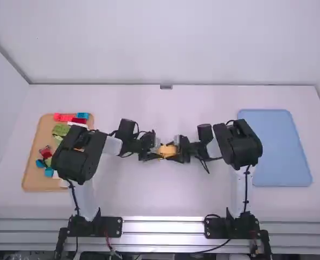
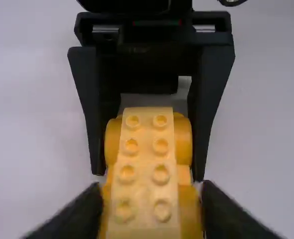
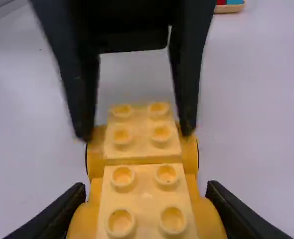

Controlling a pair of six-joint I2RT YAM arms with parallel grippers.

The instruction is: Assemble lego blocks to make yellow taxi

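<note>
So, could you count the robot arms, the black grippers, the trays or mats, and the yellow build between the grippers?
Robot arms: 2 (left arm, right arm)
Grippers: 2 (left gripper, right gripper)
Trays or mats: 2 (tan tray, blue mat)
Yellow build: 1
Total: 7

bright, even light, glare on rail [image 1: 162, 220]

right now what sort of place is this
Probably a robotics lab: a left arm and a right arm stand at a white table, with a tan tray of blocks to one side and a blue tray to the other.
</note>
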